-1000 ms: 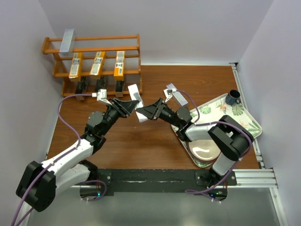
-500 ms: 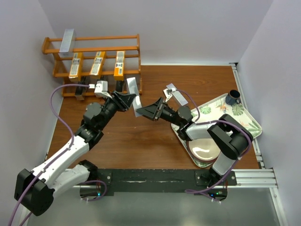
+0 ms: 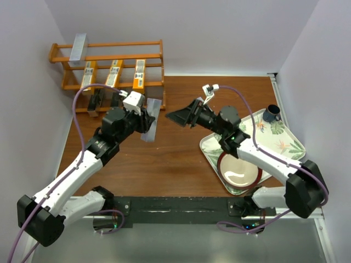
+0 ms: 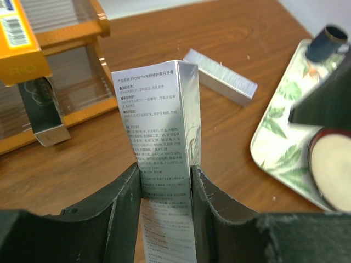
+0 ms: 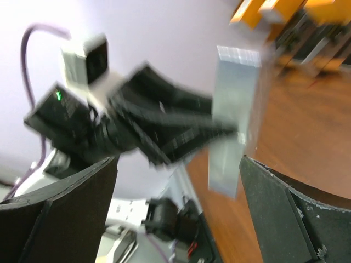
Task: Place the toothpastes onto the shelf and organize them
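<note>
Top view: the left gripper (image 3: 146, 123) pinches a silver carton (image 3: 148, 131) just in front of the shelf (image 3: 109, 57), which sits in the surface's far left corner. The right gripper (image 3: 178, 116) hangs beside it, jaws spread and empty.

Left wrist: the jaws clamp only the carton's lower part, so the long free end could pivot and snag a rail or nudge the orange cartons (image 4: 16, 38). A second silver carton (image 4: 219, 82) lies loose beyond.

Right wrist: blurred, jaws wide apart.

The surface is brown wood, with pale walls close around it and a leaf-patterned tray (image 3: 289, 143) at the right edge.

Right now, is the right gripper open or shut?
Open. The right gripper has its jaws spread wide, gripping nothing; the left gripper clamps the silver carton.
</note>
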`<state>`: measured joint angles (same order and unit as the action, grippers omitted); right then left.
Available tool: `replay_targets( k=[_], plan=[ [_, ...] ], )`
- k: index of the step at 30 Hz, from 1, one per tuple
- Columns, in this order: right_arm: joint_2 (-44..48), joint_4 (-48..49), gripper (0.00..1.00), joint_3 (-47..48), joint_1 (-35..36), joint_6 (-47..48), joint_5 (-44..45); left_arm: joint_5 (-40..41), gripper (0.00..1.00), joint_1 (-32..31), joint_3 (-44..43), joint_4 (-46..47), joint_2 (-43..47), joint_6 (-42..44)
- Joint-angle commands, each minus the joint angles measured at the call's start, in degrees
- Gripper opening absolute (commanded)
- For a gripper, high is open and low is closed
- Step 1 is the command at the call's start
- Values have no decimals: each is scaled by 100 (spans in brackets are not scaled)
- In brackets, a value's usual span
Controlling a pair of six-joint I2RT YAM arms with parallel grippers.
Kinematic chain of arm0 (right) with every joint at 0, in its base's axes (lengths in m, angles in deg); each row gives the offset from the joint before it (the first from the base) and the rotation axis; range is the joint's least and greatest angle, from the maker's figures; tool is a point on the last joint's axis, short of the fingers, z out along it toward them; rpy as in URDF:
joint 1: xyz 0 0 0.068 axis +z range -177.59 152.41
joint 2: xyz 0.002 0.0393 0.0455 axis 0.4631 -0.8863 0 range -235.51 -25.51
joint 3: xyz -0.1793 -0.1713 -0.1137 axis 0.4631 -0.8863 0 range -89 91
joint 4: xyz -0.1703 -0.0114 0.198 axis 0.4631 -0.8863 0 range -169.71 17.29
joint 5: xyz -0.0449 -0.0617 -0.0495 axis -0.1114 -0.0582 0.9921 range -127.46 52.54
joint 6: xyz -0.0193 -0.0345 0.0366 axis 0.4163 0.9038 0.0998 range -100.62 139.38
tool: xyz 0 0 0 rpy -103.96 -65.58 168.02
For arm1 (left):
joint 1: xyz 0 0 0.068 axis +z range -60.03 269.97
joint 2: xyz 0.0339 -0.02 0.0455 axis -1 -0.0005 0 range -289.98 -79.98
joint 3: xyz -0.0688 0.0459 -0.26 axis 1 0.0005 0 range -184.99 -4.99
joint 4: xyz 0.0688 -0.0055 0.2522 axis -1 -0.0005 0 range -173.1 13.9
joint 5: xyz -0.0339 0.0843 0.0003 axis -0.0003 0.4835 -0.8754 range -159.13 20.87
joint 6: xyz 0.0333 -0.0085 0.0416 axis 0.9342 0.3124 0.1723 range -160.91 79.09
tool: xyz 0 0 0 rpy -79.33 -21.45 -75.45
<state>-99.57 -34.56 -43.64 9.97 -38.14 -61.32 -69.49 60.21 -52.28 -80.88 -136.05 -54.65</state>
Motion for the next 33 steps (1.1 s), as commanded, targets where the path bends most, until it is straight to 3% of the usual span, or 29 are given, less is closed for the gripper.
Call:
replay_targets(
  k=[1, 10, 22, 26, 27, 29, 33],
  plan=[
    [-90, -2625, 99, 1042, -3, 865, 645, -779, 39, -12, -378, -120, -9, 653],
    [-855, -3174, 99, 1835, 23, 645, 856, -1449, 39, -109, -500, -67, -219, 872],
    [-1348, -2875, 98, 1941, 164, 311, 742, -1143, 39, -478, -835, -392, -677, 1268],
    [-1357, -2848, 79, 1845, 173, 241, 655, -835, 40, -584, -870, -419, -694, 1347],
    [-1348, -2848, 67, 1827, 173, 232, 654, -773, 42, -601, -879, -445, -703, 1347],
    [-1295, -2831, 59, 1748, 173, 206, 628, -597, 46, -628, -879, -480, -694, 1495],
    [-1172, -2682, 34, 1642, 173, 101, 549, -386, 71, -636, -782, -419, -572, 1436]
  ],
)
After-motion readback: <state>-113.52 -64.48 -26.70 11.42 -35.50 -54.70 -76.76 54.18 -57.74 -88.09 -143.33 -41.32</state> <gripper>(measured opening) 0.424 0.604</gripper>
